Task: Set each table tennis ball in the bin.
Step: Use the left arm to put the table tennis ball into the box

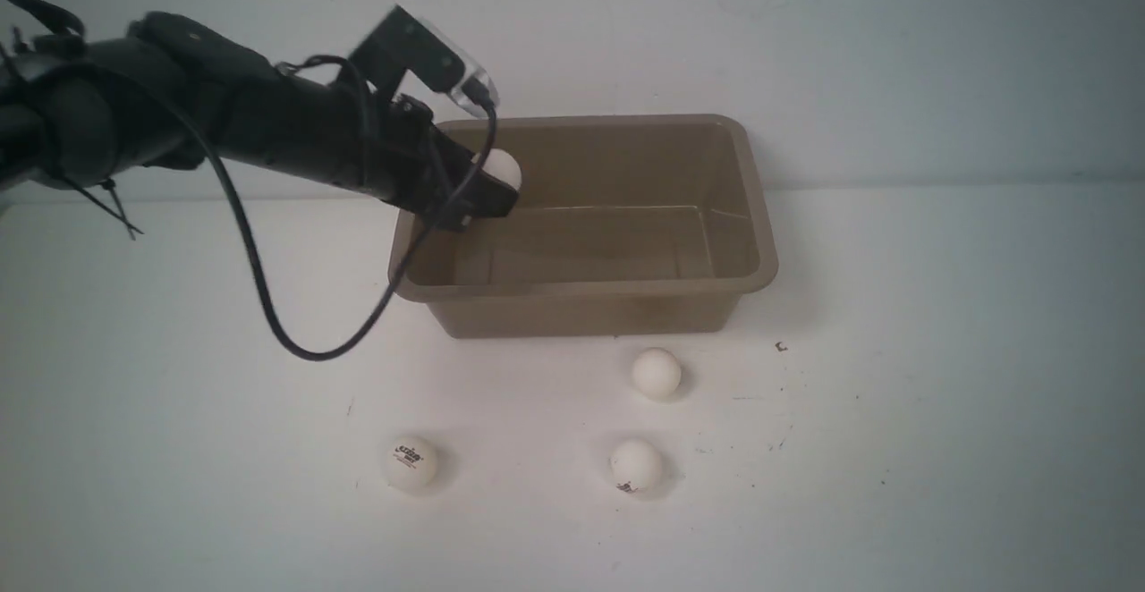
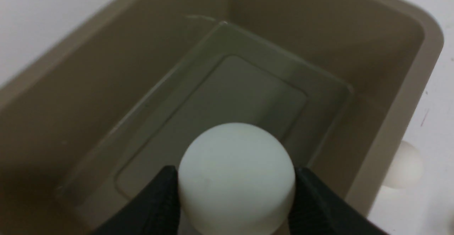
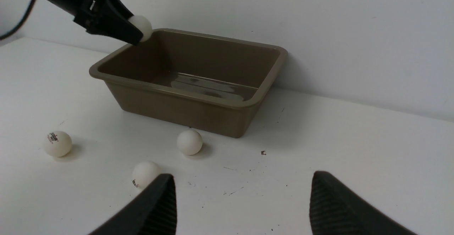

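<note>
Over the taupe bin point(image 1: 581, 290), left gripper point(image 1: 501, 188) clamps 1 matte white ball point(image 1: 504, 165).

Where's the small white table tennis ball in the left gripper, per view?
Front: small white ball over the left end of the rectangular taupe plastic bin.
Left wrist: ball close up between black fingers, bin beneath.
Right wrist: ball above the bin's rim.
Shared landmark: the bin.
</note>
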Available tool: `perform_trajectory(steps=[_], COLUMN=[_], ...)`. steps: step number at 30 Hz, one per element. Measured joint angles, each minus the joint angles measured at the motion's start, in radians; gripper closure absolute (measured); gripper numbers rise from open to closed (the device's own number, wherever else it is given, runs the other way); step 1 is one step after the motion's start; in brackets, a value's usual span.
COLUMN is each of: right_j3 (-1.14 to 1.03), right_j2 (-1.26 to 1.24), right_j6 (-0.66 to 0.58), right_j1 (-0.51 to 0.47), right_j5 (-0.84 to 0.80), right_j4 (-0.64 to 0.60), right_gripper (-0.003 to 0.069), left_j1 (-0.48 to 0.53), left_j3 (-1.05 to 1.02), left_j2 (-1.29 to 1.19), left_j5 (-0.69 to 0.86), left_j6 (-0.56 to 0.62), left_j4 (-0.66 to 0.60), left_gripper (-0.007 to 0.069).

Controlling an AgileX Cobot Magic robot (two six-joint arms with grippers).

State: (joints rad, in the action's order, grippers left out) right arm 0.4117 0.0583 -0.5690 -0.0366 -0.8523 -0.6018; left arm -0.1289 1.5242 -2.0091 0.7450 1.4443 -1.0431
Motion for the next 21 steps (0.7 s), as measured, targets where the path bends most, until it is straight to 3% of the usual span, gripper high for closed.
perform_trajectory(steps=[2, 5, 8, 10, 11, 12, 13, 15, 17, 21], right_j3=[0.000, 0.000, 0.000, 0.000, 0.000, 0.000, 0.000, 0.000, 0.000, 0.000], right_j2=[0.000, 0.000, 0.000, 0.000, 0.000, 0.000, 0.000, 0.000, 0.000, 0.000], right_j6=[0.000, 0.000, 0.000, 0.000, 0.000, 0.000, 0.000, 0.000, 0.000, 0.000], right_j1=[0.000, 0.000, 0.000, 0.000, 0.000, 0.000, 0.000, 0.000, 0.000, 0.000], right_j5=[-0.004, -0.008, -0.008, -0.008, -0.008, -0.008, -0.008, -0.008, -0.008, -0.008], right_j4=[0.000, 0.000, 0.000, 0.000, 0.000, 0.000, 0.000, 0.000, 0.000, 0.000], right_gripper=[0.0198, 0.0198, 0.0198, 0.0198, 0.0198, 0.0198, 0.0198, 0.0198, 0.0198, 0.0198], left_j1=[-0.015, -0.029, -0.030, -0.022, -0.021, -0.016, -0.015, -0.012, -0.011, -0.011], left_j3=[0.021, 0.057, 0.086, 0.102, 0.103, 0.107, 0.107, 0.109, 0.109, 0.109], left_j2=[-0.029, -0.041, -0.001, 0.060, 0.066, 0.112, 0.118, 0.186, 0.232, 0.286], left_j5=[-0.001, -0.009, -0.006, 0.042, 0.048, 0.103, 0.111, 0.237, 0.356, 0.469], left_j6=[-0.004, -0.083, -0.216, -0.364, -0.376, -0.476, -0.488, -0.623, -0.720, -0.798], left_j4=[0.000, 0.012, 0.135, 0.304, 0.304, 0.427, 0.457, 0.613, 0.668, 0.693], left_gripper=[0.0250, 0.0155, 0.0116, 0.0120, 0.0123, 0.0141, 0.0144, 0.0172, 0.0184, 0.0188])
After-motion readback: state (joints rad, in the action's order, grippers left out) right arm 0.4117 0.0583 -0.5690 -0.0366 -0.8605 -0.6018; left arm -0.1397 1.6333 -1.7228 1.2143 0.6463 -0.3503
